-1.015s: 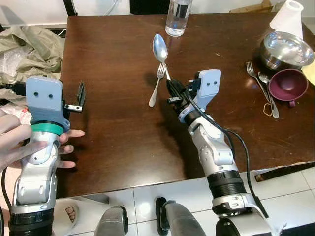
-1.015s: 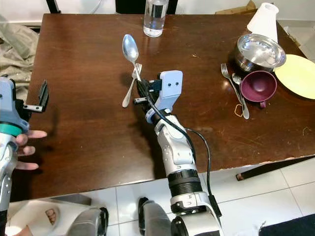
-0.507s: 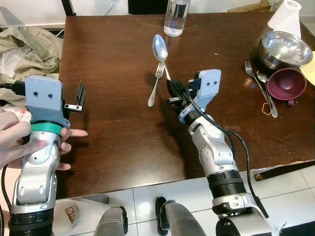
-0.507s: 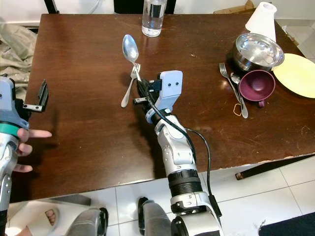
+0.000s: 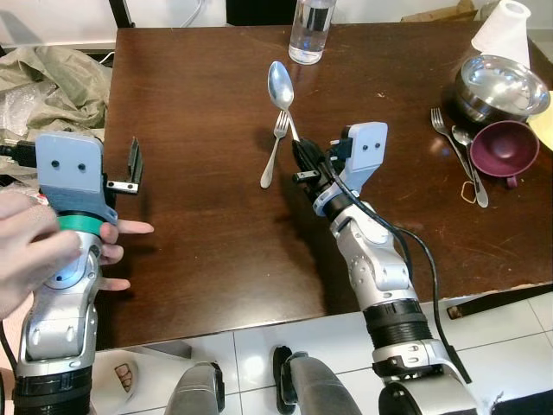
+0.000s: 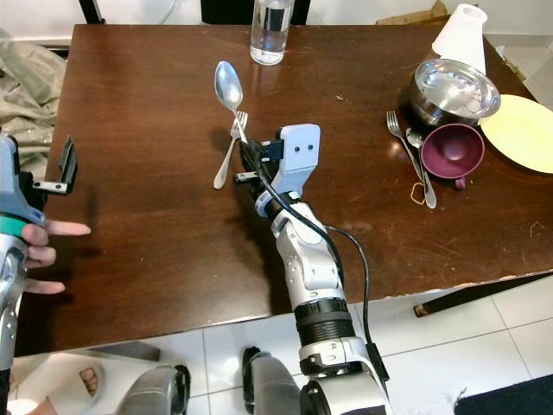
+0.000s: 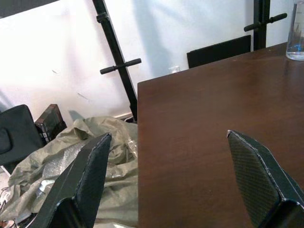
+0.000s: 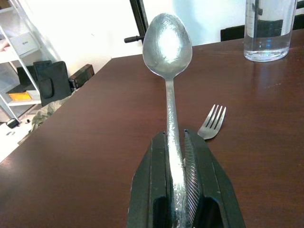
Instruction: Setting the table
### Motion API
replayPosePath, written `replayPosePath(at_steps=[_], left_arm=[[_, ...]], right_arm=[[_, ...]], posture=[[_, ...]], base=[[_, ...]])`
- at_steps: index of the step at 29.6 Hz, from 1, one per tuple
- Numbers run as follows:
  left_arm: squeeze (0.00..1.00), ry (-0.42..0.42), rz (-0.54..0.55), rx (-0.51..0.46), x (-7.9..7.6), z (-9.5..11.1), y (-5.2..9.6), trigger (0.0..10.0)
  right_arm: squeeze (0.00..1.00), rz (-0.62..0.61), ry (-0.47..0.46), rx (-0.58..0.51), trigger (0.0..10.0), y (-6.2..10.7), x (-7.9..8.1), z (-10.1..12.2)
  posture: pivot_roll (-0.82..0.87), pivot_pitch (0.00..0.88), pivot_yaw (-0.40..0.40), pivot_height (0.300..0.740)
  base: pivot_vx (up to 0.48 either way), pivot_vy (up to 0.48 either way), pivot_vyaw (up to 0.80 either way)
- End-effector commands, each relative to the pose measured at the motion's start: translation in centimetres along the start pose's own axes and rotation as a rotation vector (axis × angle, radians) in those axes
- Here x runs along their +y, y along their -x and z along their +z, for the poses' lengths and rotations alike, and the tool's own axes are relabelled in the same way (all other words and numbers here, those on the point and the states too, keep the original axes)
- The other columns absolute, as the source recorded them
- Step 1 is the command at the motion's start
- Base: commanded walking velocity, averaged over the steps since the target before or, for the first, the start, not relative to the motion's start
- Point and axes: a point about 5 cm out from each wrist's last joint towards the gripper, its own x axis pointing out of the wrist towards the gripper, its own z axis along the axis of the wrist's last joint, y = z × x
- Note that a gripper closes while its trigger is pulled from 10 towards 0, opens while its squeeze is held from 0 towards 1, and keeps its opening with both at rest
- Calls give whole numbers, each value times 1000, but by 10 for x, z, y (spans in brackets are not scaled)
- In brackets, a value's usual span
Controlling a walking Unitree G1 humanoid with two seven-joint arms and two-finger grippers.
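Note:
My right gripper (image 5: 302, 158) is shut on the handle of a silver spoon (image 5: 280, 85), whose bowl sticks up and away over the middle of the dark wooden table (image 5: 199, 104). The same spoon (image 8: 167, 42) stands clamped between the black fingers (image 8: 194, 175) in the right wrist view. A fork (image 5: 274, 149) lies flat on the table just beside the spoon. My left gripper (image 5: 131, 164) is open over the table's left edge, with nothing between its fingers (image 7: 85, 175). A person's hands (image 5: 34, 251) hold my left forearm.
A clear water bottle (image 5: 311, 30) stands at the table's far edge. At the right are a steel bowl (image 5: 503, 85), a maroon cup (image 5: 505, 149), a second fork and spoon (image 5: 458, 151), a yellow plate (image 6: 523, 131) and a white cone (image 5: 505, 30). Crumpled plastic (image 5: 43, 82) lies left of the table.
My left arm has hardly moved, and the person's hand now covers more of the forearm. The right gripper and spoon hold still.

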Motion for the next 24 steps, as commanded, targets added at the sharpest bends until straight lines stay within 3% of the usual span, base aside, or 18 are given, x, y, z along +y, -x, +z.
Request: replayPosePath(at_steps=[1, 24], left_arm=[[0, 25, -27, 89, -6, -17, 7, 10000], [0, 25, -29, 88, -6, -17, 6, 10000]], right_arm=[[0, -1, -3, 25, 10000, 1, 0, -5], [0, -6, -4, 25, 10000, 1, 0, -5]], posture=[[29, 145, -12, 740], [28, 145, -10, 740]], base=[[0, 0, 0], [0, 0, 0]])
